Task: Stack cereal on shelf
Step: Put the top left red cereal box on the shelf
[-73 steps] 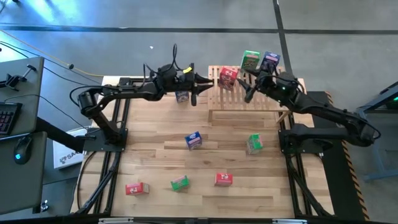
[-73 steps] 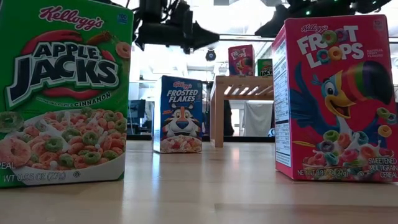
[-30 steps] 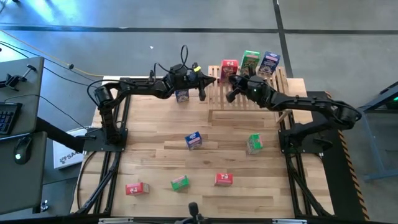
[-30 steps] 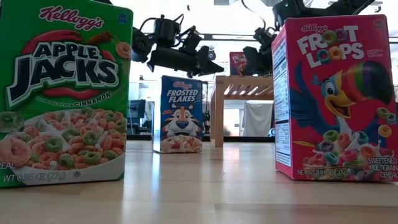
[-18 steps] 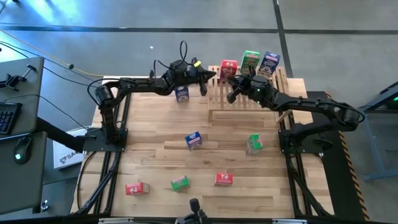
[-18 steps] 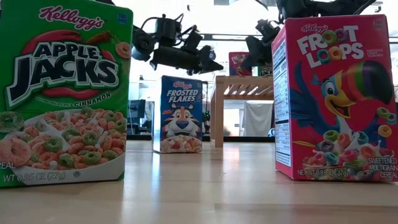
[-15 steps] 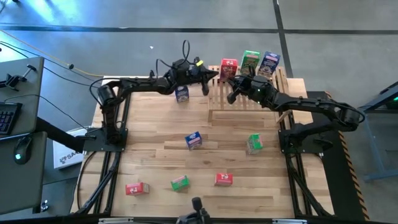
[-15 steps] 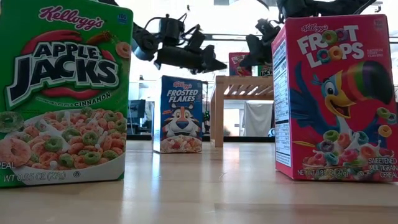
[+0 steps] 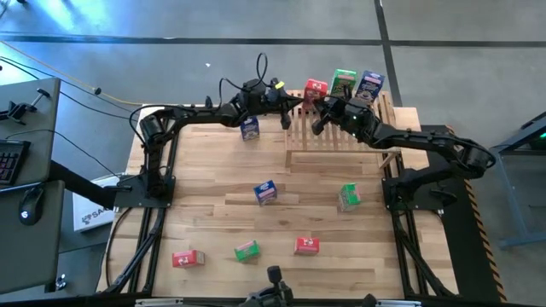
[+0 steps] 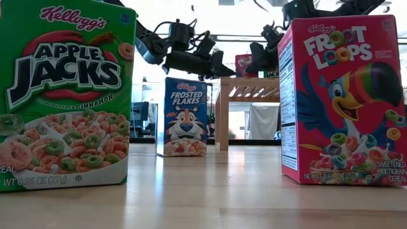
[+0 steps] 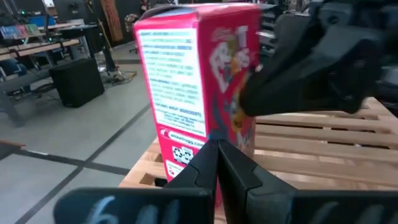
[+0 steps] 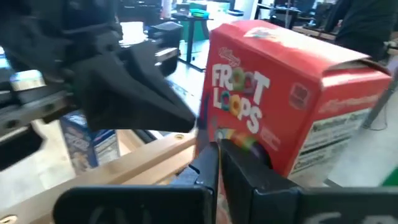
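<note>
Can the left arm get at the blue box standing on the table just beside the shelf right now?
Probably yes. The blue box stands alone just under the left arm, nothing around it. But the left gripper is shut and pointed at the red box on the shelf, so it must back up and open.

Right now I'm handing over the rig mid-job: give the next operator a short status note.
Left gripper: shut, empty, tip at the red box on the shelf.
Right gripper: shut, empty, at the same box from the other side.
Done: red, green and blue boxes stand on the shelf's far edge.
Left: six boxes on the table: blue beside the shelf, blue, green, red, green, red.
</note>
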`<state>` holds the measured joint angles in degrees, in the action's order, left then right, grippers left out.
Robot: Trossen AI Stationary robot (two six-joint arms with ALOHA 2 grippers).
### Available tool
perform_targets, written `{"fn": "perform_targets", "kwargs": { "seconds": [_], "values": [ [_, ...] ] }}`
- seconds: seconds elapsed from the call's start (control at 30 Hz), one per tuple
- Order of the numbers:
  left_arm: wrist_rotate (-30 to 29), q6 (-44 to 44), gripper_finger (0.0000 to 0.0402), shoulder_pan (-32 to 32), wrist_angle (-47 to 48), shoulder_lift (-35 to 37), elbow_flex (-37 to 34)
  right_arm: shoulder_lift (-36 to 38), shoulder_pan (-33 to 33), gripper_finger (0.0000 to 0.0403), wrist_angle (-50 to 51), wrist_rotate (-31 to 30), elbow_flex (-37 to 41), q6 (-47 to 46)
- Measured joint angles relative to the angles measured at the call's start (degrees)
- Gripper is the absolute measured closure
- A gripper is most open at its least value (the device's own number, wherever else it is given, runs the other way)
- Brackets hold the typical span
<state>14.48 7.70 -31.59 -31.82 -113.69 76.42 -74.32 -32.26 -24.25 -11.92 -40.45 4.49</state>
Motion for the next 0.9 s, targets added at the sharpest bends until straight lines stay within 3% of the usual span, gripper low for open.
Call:
{"fn": "perform_targets", "kwargs": {
  "seconds": [0.43,0.9],
  "values": [
    [-0.49,-1.09,0.0401,-0.66,-1.0,-0.39,0.0,0.0,-1.61,0.0391,0.14,4.31,0.0,-1.07],
    [-0.81,-1.51,0.0401,-0.65,-1.47,-0.63,-0.02,-0.02,-4.27,0.0391,0.42,3.31,0.0,-1.1]
  ]
}}
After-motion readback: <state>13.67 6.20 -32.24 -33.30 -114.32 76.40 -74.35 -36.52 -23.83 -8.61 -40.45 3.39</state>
